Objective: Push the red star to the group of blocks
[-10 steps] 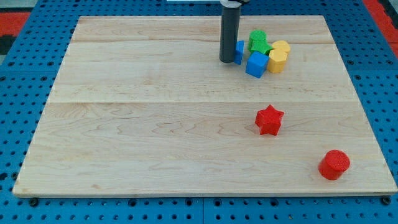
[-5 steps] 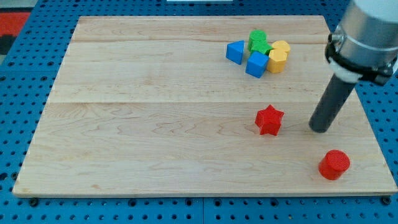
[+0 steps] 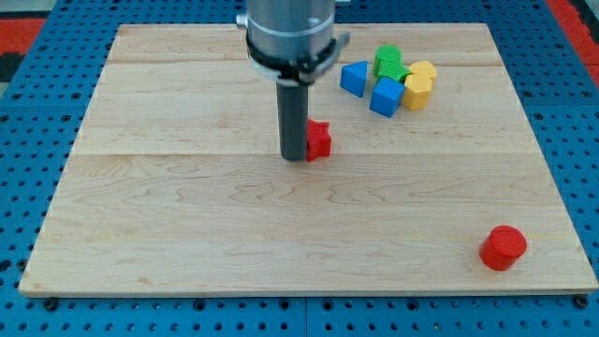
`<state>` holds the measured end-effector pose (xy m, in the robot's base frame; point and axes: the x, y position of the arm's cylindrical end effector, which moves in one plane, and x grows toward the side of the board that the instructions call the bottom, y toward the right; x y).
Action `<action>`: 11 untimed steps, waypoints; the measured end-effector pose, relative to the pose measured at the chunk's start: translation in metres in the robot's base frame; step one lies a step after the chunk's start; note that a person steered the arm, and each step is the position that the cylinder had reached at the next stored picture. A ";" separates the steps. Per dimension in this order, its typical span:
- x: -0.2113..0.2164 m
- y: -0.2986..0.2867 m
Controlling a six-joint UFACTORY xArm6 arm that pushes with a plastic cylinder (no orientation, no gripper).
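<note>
The red star (image 3: pixel 319 139) sits on the wooden board (image 3: pixel 187 215) a little above the middle, partly hidden behind my rod. My tip (image 3: pixel 295 157) rests on the board against the star's left side. The group of blocks lies up and to the right of the star: a blue block (image 3: pixel 354 78), a blue cube (image 3: pixel 386 96), two green blocks (image 3: pixel 389 64) and two yellow blocks (image 3: pixel 420 83), packed together near the board's top edge.
A red cylinder (image 3: pixel 504 248) stands alone near the board's bottom right corner. The board lies on a blue perforated surface (image 3: pixel 28 140).
The red star has moved left and up from right of the middle. My rod went from the group's left, to the star's right, and now stands at the star's left.
</note>
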<state>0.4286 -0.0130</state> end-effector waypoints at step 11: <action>-0.005 -0.014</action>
<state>0.4232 -0.0267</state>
